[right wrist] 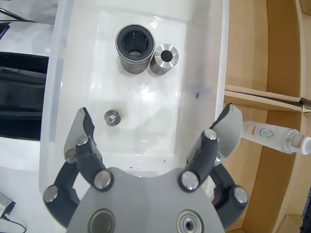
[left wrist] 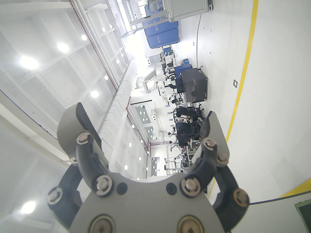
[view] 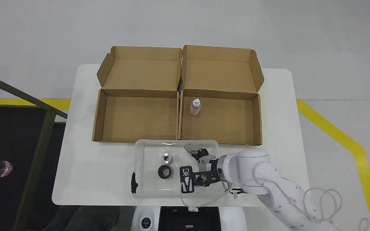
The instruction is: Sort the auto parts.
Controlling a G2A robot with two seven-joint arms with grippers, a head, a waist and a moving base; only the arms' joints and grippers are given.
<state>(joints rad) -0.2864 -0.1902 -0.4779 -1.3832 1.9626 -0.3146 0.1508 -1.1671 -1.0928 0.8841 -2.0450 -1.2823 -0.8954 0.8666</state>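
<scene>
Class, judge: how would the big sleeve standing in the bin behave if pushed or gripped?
The sleeve looks like steel, so probably heavy for its size. Its smooth round wall might slip in a grip. Standing on end, it could tip if pushed high, then roll within the bin.
</scene>
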